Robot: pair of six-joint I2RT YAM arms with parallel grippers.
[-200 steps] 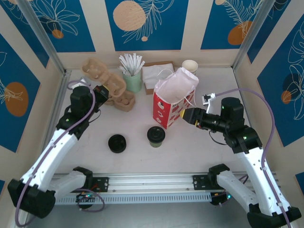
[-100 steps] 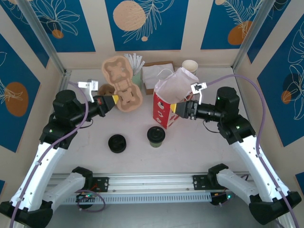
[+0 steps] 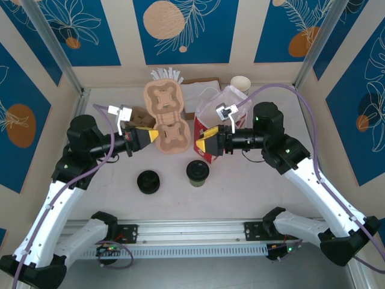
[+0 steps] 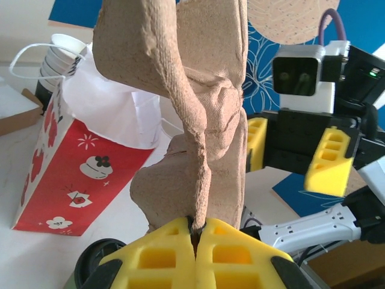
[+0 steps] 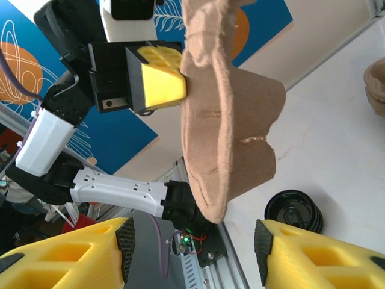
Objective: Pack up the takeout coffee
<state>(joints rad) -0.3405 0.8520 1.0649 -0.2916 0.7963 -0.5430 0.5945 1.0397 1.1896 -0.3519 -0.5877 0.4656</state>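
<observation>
Two robot arms face each other over a white table (image 3: 252,192). At left, the left gripper (image 3: 151,135) is clenched on the left long edge, near the front end, of one brown moulded-pulp cup carrier (image 3: 165,117), which lies roughly flat, face up, out in front of the yellow fingers (image 4: 162,256) and clear of the table. One flat loose black lid (image 3: 148,181) lies on the table at 7 o'clock from the carrier. One takeout coffee (image 3: 197,171), a short paper cup with pale olive-green sides and a round black lid, stands upright at 3 o'clock from the loose lid, apart from it, held by neither claw. At 12 o'clock from the cup stands one red-and-white paper bag (image 3: 207,129), its red face printed with small white cartoon figures and flowers, white tissue billowing from its open top. The right gripper (image 3: 204,142) hangs released at the bag's front, jaws spread and gripping nothing, pointing at the carrier. One stack of lidless white cups (image 3: 240,83) stands at 1 o'clock from the bag.
</observation>
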